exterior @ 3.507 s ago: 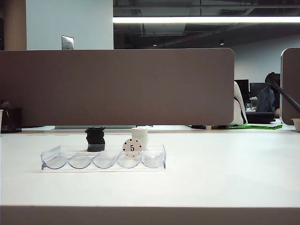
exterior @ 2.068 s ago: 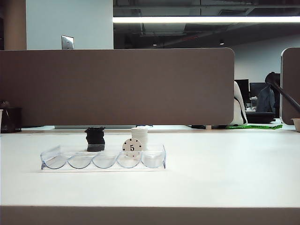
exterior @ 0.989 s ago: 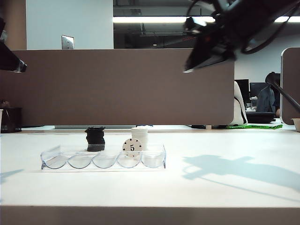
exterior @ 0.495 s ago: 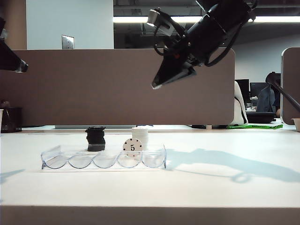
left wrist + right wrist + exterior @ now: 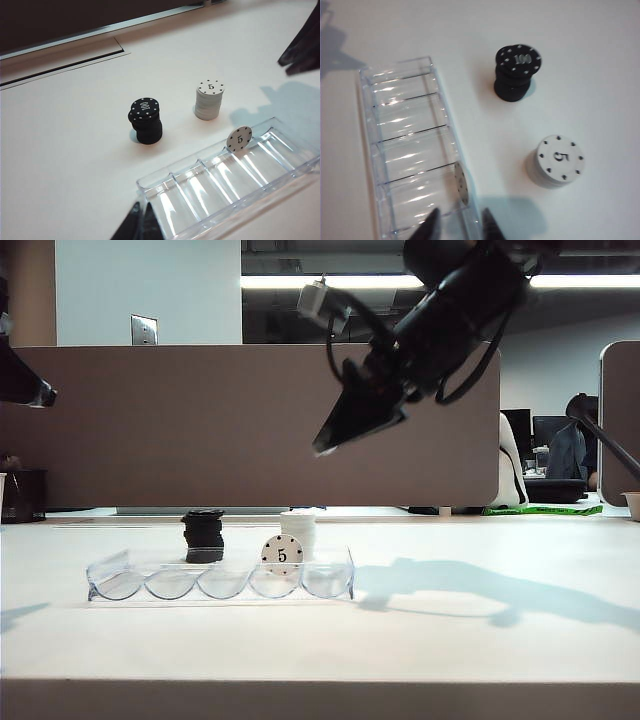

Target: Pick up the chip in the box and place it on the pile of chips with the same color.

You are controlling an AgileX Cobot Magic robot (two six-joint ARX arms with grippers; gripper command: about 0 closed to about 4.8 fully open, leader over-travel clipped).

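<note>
The white chip [image 5: 282, 554] marked "5" stands on edge in the clear box [image 5: 130, 585], in the slot second from the box's right end. It also shows as the chip [image 5: 239, 138] and edge-on as the chip [image 5: 462, 183]. The white pile of chips [image 5: 298, 531] stands just behind the box, to the right of a black stack [image 5: 204, 536]. My right gripper [image 5: 332, 437] hangs high above the box's right end, pointing down-left; its jaws [image 5: 461, 225] are open and empty, well above the box wall near the chip. My left gripper [image 5: 142, 223] is shut and empty, high at the left edge [image 5: 22, 380].
The white pile [image 5: 557, 160] and the black stack [image 5: 516, 70] stand apart on the white table, beside the box [image 5: 370, 125]. A brown partition [image 5: 250, 425] runs behind the table. The right arm's shadow [image 5: 470, 585] lies right of the box.
The right arm has swung in from the upper right, moving left and lower towards the box, and its jaws have opened. The left arm has come into view at the left edge.
</note>
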